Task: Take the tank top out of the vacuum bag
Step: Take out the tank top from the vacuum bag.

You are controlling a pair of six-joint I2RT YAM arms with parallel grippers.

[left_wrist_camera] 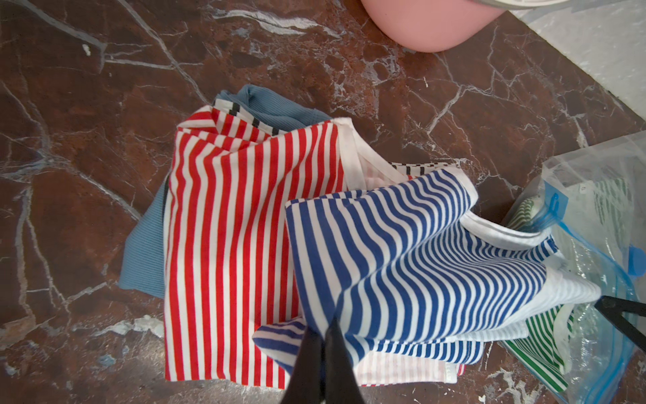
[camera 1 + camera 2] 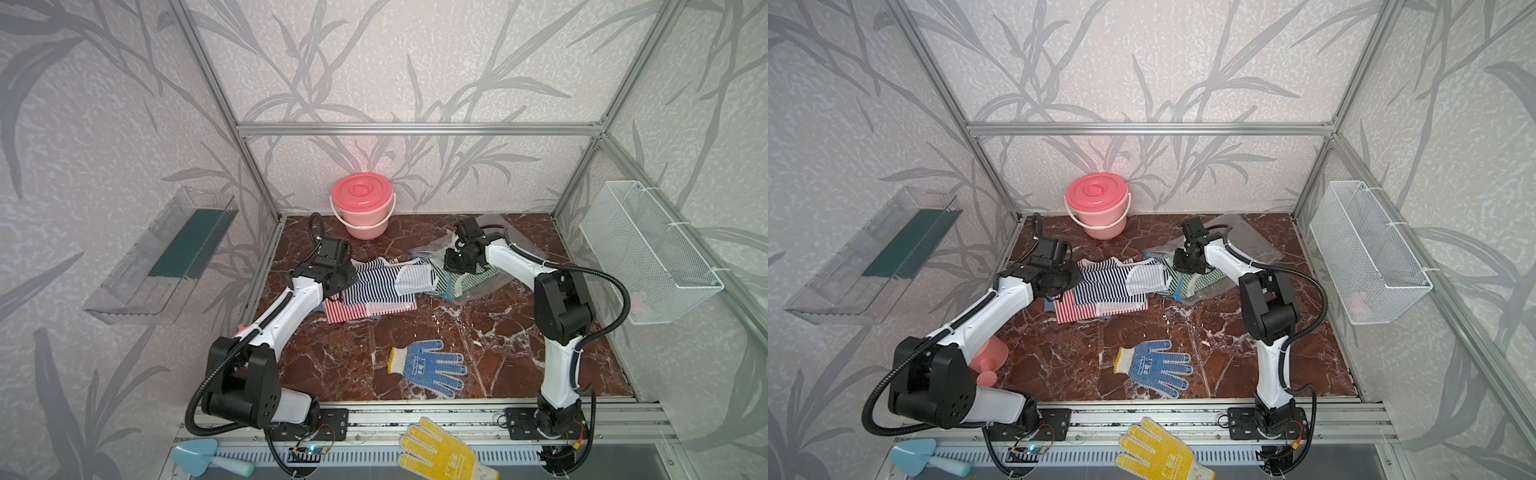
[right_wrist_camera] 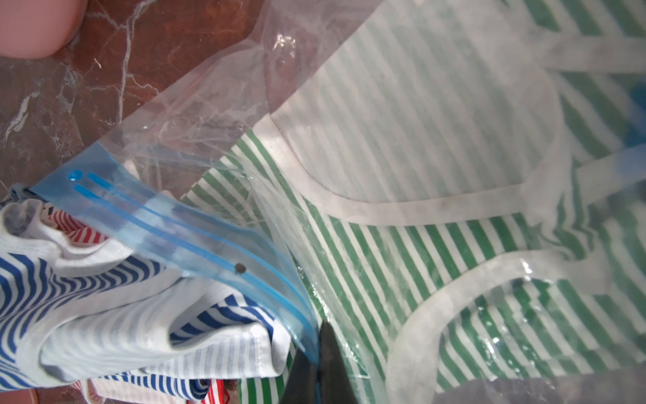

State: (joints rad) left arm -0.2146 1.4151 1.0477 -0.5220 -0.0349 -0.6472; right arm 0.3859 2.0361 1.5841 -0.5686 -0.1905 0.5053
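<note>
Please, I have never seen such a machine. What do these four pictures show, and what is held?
The machine is a left arm and a right arm on a table, each ending in a two-finger gripper. Two pictures look down on everything from above; two come from wrist cameras. The left gripper is shut on a blue-striped tank top; the right gripper pinches the vacuum bag at its blue zip strip. A green-striped top lies inside. A pink bucket and a blue glove are nearby.

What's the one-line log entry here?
left gripper: shut on blue-striped tank top | right gripper: shut on vacuum bag | green-striped top: inside bag
</note>
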